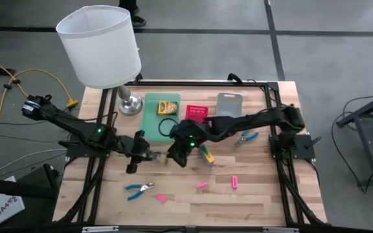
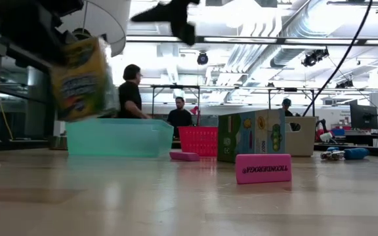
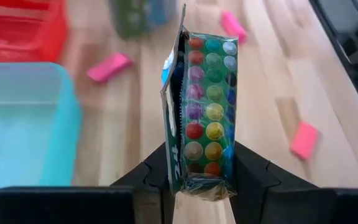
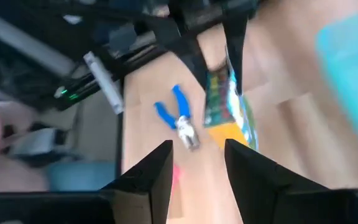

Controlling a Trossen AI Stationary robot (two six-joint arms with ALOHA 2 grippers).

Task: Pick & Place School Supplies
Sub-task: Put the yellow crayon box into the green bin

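The left claw (image 3: 201,177) grips a crayon box (image 3: 202,112) by its narrow end, one finger (image 3: 157,174) pressed to each side, and holds it off the tabletop (image 1: 193,200) near the middle. From table height that box (image 2: 81,78) hangs tilted above the wood.

The right claw (image 4: 196,165) hangs just beside it, facing the held box, its two fingers apart with nothing between them. Its arm reaches across from the right side of the tabletop.

A second crayon box (image 1: 168,107) lies in the green tray (image 1: 151,120) at the back, beside the lamp (image 1: 101,45). A third (image 1: 206,155) sits on the wood just under the right arm. The pink tray (image 1: 197,112) stands to the right of the green one, and the grey tray (image 1: 229,103) right of that.

One pair of blue-handled pliers (image 1: 138,189) lies toward the front left; another (image 1: 248,137) lies near the right arm's elbow. Pink erasers are scattered over the front of the tabletop: one (image 1: 161,199) just beside the front pliers, one (image 1: 202,185) near the centre, one (image 1: 235,182) further right.

Beyond the tabletop, a person (image 2: 130,92) stands in the room, with others farther back.
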